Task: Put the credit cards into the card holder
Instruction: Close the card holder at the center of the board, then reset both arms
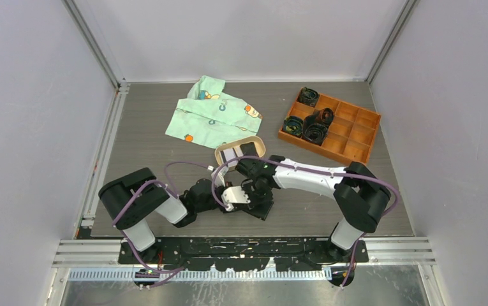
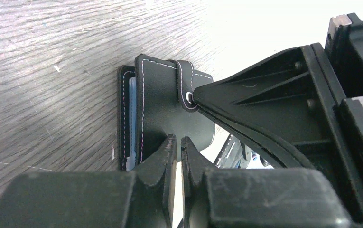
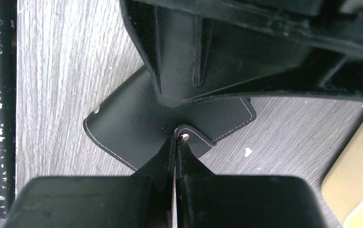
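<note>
While the folded card holder (image 2: pixel 158 109) shows a card edge (image 2: pixel 132 114), left tool (image 2: pixel 177 142) and right tool (image 3: pixel 177 137) press it, both closed and empty; credit cards (image 1: pixel 233 153) lie unloaded in the tray (image 1: pixel 217 153).

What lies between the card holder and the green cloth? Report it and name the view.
The tan oval tray, with cards in it, lies between the card holder and the green cloth. The top external view shows this.
</note>
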Robot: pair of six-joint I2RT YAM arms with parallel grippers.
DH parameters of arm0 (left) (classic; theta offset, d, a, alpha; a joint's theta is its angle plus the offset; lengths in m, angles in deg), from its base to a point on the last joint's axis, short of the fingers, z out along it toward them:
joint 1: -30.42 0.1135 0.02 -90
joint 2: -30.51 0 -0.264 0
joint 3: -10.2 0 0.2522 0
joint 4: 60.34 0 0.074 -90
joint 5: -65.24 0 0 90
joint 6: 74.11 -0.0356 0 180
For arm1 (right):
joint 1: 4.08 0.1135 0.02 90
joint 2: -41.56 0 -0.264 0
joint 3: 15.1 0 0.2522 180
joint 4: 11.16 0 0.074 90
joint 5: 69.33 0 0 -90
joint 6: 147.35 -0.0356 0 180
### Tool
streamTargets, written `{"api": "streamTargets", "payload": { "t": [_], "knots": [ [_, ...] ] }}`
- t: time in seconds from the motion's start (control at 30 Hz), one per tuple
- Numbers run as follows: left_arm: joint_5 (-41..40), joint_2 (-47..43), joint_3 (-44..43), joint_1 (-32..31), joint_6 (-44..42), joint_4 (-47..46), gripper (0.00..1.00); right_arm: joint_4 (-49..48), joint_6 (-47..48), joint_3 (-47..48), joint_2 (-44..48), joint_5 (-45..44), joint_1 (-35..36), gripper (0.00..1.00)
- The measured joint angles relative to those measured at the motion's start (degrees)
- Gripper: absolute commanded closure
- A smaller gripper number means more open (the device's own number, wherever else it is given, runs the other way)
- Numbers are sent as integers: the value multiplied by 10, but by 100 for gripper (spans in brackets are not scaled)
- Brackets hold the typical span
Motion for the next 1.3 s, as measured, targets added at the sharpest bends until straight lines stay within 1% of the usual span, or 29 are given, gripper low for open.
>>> {"api": "streamTargets", "payload": {
  "t": [0.53,0.6,0.73,0.9,1.03,1.17,1.27,1.3],
  "knots": [
    [0,15,10,0,3,-37,91,11,34,1,-9,-70,49,99],
    [0,15,12,0,3,-39,90,12,34,3,-10,-74,51,98],
    [0,15,12,0,3,-40,88,16,11,12,-16,-77,51,90],
    [-1,-4,21,0,1,-32,84,25,-41,19,-19,-48,23,72],
    [-10,-61,26,2,-9,21,80,33,-65,17,-14,-3,-23,64],
    [-21,-165,25,2,-35,106,76,42,-76,14,25,34,-73,58],
    [-37,-267,15,2,-70,207,67,49,-81,14,77,66,-115,55],
    [-44,-302,8,2,-83,246,60,52,-82,14,96,78,-130,53]
  ]
}}
